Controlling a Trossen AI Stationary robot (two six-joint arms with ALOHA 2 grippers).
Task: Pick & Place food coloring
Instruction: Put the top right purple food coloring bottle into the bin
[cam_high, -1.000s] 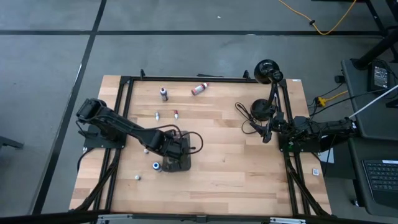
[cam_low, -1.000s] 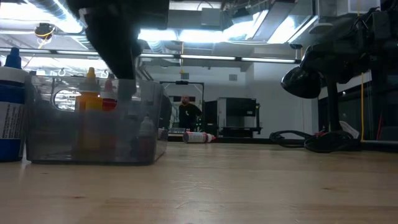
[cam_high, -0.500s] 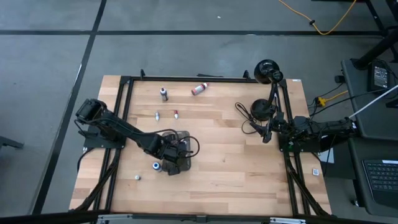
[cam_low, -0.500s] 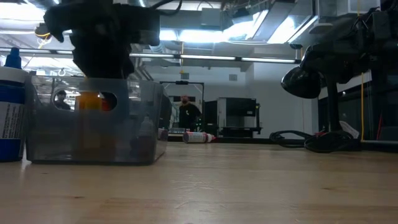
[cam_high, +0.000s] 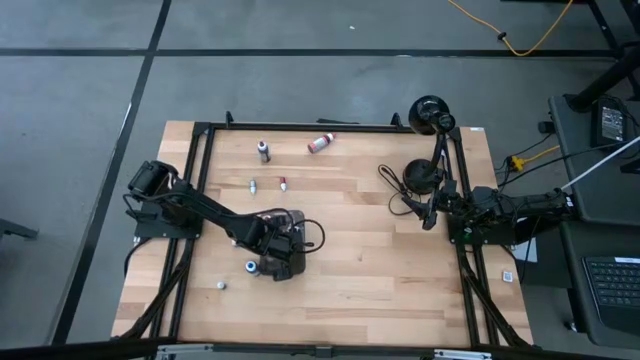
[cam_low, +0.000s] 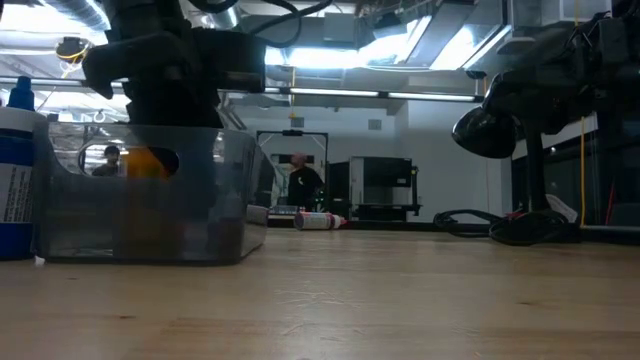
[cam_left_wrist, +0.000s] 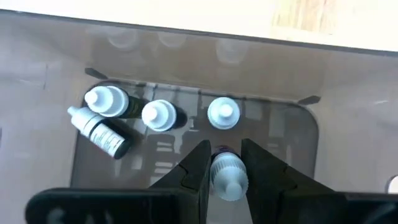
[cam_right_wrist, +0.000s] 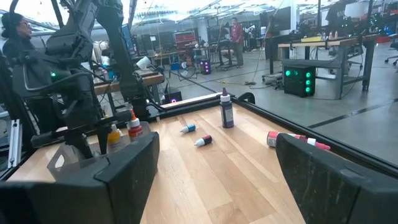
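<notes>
Fingers of the left gripper (cam_left_wrist: 225, 163) are pinched tight on a white-capped food coloring bottle (cam_left_wrist: 227, 176), down inside the grey tray (cam_left_wrist: 311, 134) beside three bottles standing and one tipped over, so this looks like the placing step: next, let go and lift straight out. Farther off, several bottles lie loose on the table (cam_high: 400, 270), the right gripper (cam_high: 428, 213) waits spread wide at its edge, and the low view hides the held bottle behind the tray's wall.
</notes>
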